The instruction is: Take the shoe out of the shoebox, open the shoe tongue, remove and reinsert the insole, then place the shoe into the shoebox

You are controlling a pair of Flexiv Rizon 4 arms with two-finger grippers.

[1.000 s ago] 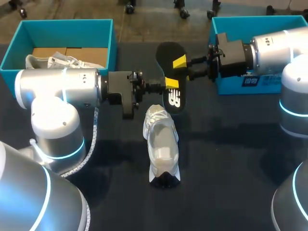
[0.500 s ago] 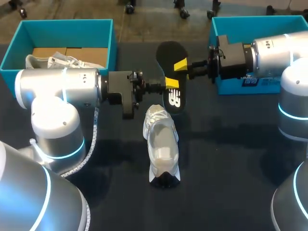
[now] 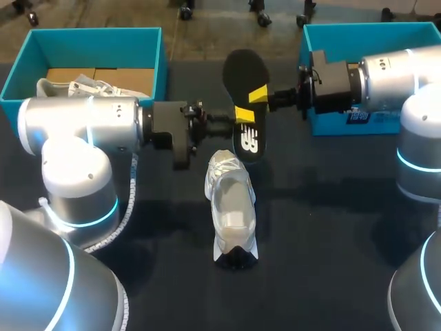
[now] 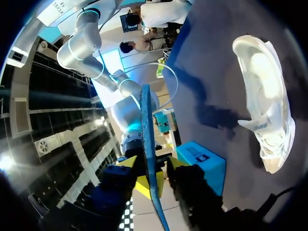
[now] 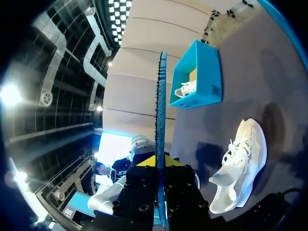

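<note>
Two grippers on one insole [image 3: 244, 72]: left gripper [image 3: 242, 116] is opening to let go of it and right gripper [image 3: 259, 94] is closed tight on it, holding it off the table [image 3: 331, 227]; white shoe [image 3: 231, 207] lies on the table just beside; teal shoebox [image 3: 96, 32] stands far left, well apart.

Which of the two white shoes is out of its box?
The shoe lying on the table, on the robot's side of the raised insole; the other shoe sits inside the teal box at the robot's left.
</note>
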